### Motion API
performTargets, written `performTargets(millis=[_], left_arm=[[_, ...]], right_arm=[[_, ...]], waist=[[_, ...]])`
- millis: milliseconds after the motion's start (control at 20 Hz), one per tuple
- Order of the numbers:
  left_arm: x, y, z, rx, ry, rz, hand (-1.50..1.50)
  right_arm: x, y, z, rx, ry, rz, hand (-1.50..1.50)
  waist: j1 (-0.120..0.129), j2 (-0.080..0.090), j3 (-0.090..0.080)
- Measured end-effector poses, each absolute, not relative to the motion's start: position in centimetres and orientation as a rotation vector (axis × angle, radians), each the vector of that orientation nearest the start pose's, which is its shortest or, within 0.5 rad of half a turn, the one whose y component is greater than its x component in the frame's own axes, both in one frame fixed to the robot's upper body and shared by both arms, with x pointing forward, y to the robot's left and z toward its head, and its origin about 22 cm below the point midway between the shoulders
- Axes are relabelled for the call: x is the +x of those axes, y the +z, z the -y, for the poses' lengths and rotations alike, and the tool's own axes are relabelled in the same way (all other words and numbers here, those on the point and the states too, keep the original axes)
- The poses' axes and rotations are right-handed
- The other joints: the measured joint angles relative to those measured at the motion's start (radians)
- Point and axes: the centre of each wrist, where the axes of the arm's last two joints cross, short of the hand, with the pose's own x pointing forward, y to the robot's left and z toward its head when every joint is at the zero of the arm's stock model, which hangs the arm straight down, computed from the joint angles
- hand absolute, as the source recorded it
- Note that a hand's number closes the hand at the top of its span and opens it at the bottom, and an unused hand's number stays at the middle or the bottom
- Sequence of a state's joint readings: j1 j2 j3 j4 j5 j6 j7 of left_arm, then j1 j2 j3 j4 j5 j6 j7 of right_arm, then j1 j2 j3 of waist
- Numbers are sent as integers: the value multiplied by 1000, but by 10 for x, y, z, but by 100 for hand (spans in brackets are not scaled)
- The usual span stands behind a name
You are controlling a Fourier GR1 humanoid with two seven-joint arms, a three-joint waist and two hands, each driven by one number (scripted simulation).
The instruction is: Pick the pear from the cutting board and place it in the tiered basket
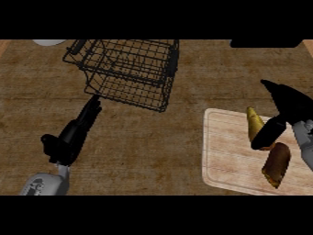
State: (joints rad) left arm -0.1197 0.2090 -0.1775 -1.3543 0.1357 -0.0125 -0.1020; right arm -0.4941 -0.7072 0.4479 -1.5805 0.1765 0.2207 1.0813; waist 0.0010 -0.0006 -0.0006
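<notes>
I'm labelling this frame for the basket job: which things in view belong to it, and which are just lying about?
Job:
cutting board
tiered basket
right hand
yellowish item under that hand, possibly the pear

Lying about:
brown item on the board
pale object at the top edge
resting left hand

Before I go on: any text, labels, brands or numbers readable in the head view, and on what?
None: no word, label, brand, number or sign shows anywhere in the head view.
Wire tiered basket: bare.
Cutting board: plain wood grain.
The two food items on the board, counter and both hands: unmarked.
</notes>
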Motion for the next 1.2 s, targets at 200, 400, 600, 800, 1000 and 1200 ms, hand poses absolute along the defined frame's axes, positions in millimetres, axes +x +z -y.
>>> performTargets(millis=[200, 400, 600, 800, 1000, 1200], left_arm=[[269, -16, -231, -84, -227, 1531, 0], [264, -17, -232, -75, -224, 1525, 0], [265, -16, -236, -78, -226, 1531, 0], [264, -20, -240, -77, -234, 1527, 0], [268, -19, -236, -76, -233, 1527, 0], [267, -23, -240, -71, -234, 1532, 0]], right_arm=[[311, 126, 245, -850, 868, 698, -150], [311, 106, 251, -860, 841, 651, -150], [315, 97, 258, -859, 813, 626, -150], [303, 82, 262, -853, 811, 611, -150], [303, 77, 263, -843, 808, 605, -150], [308, 65, 269, -832, 805, 599, -150]], waist=[[0, 0, 0], [1, 0, 0], [2, 1, 0], [-1, 0, 0], [-1, 0, 0], [1, 1, 0]])
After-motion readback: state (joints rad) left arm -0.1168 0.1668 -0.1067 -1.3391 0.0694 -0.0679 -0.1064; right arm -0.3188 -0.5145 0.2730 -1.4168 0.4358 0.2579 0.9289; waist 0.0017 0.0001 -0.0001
